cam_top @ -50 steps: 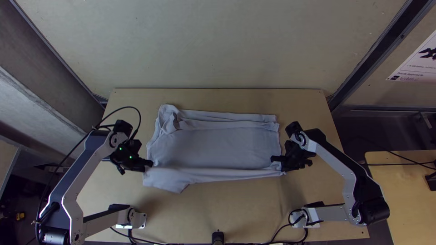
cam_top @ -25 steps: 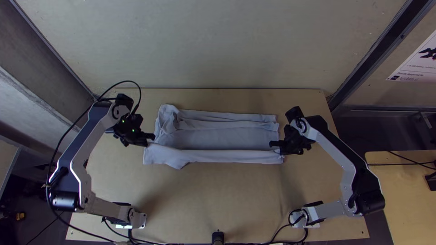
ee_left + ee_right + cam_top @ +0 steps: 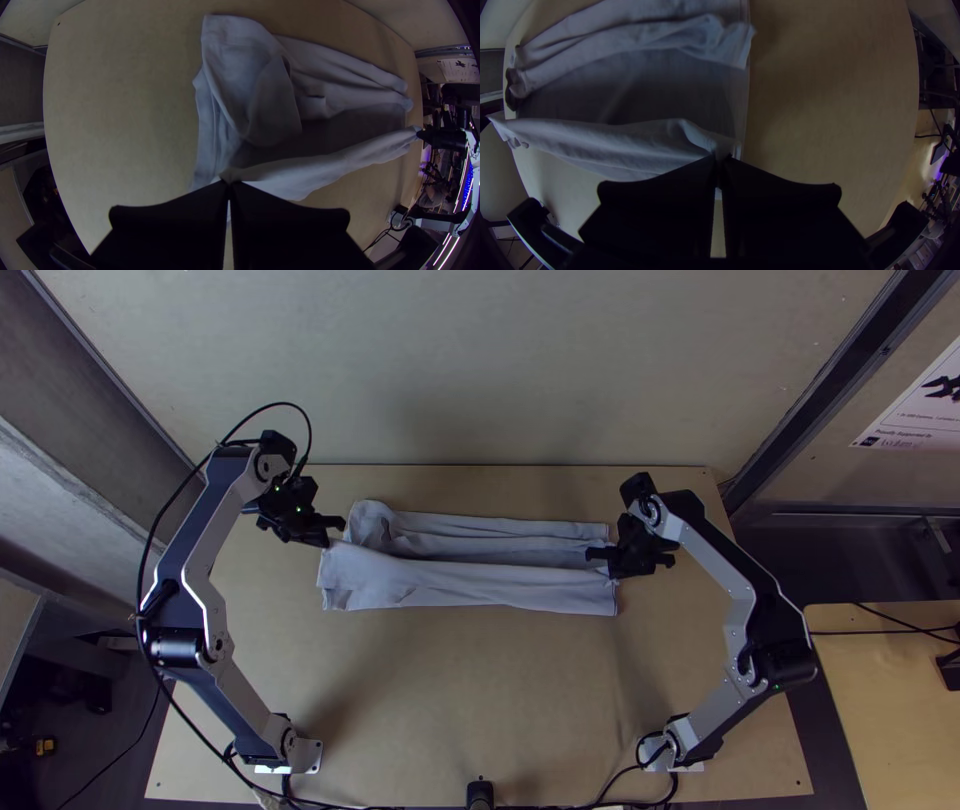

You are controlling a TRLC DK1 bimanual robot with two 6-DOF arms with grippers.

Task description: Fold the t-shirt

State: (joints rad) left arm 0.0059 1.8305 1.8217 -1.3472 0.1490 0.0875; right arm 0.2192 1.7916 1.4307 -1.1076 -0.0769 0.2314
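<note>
Pale grey-blue, the t-shirt [image 3: 470, 584] is lying as a long strip across the middle of the tabletop [image 3: 470, 700], its upper border creased and its upper-left corner bunched. The left gripper [image 3: 338, 532] is pinching the lower flap near its left end, fingers pressed together on the cloth; the right gripper [image 3: 596, 559], also closed, is clamping the flap near its right end. Over the last second both grippers have been moving up the frame, drawing the flap along, so the shaded panel between the flap and the upper folds is narrowing and the strip is getting slimmer. For the task, this is probably a lengthwise fold being carried towards the upper border, partly done. The next move is likely calling for both ends to keep rising evenly and be laid down flat; if one is lagging, the fold could be skewing or trapping a wrinkle.
</note>
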